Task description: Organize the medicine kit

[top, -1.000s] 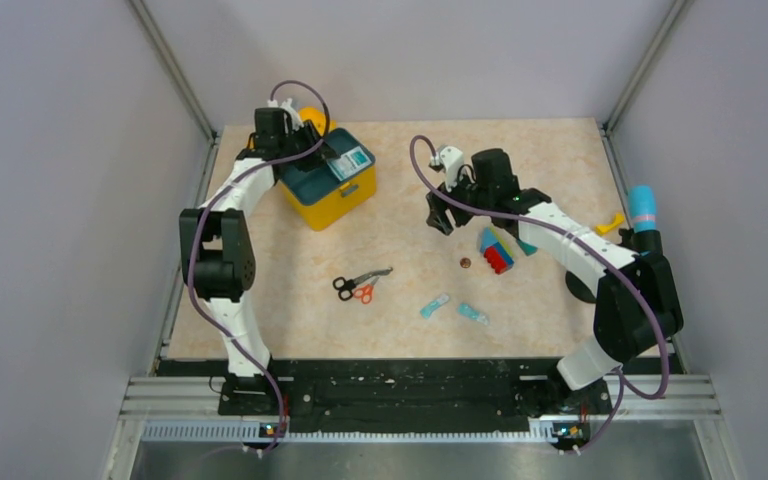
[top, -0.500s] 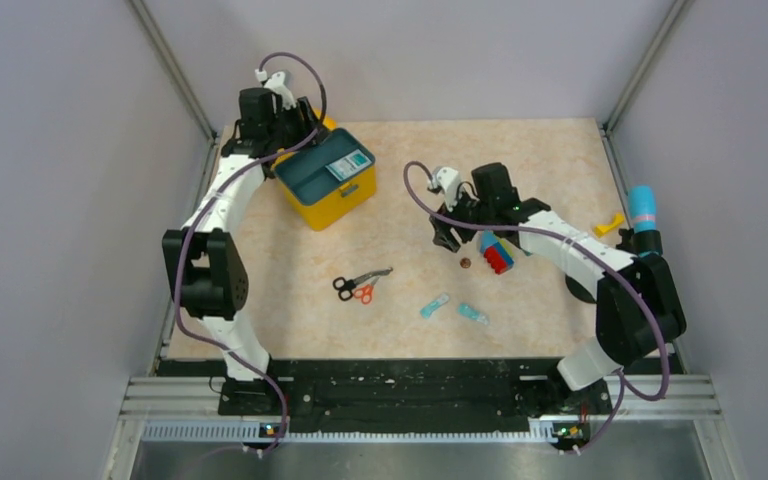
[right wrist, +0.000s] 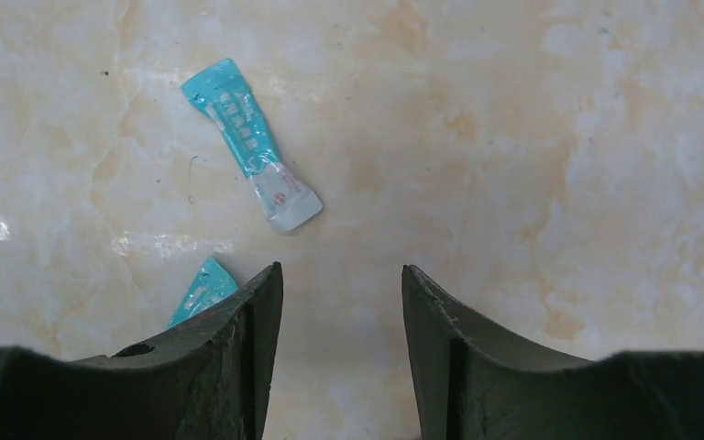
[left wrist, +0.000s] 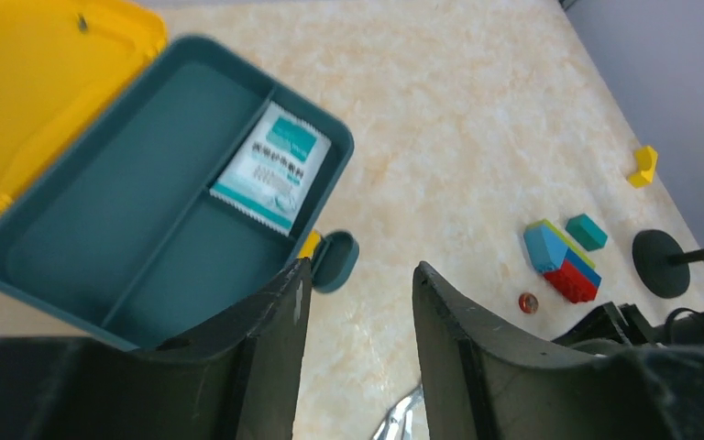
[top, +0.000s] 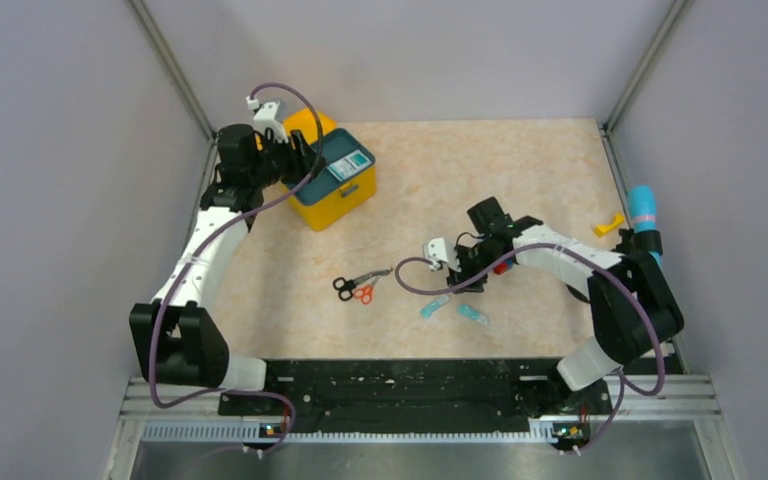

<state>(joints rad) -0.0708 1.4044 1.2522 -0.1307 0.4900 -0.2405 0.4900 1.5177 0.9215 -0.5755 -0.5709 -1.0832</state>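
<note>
The medicine kit is a yellow box at the back left, its lid swung open. A dark teal tray sits in it and holds a white and teal packet. My left gripper hovers at the kit's left side; in the left wrist view the left gripper is open with only table between the fingers. My right gripper is open low over the table. One teal sachet lies just beyond it and a second sachet beside its left finger.
Scissors lie mid-table. The two sachets are near the front. Stacked coloured blocks, a coin, a teal block and a black disc sit right of centre. A yellow piece and blue cylinder are at the right edge.
My left arm has risen at the kit's left side. My right arm has swung forward and down from the blocks to the sachets, its jaws narrower than before.
</note>
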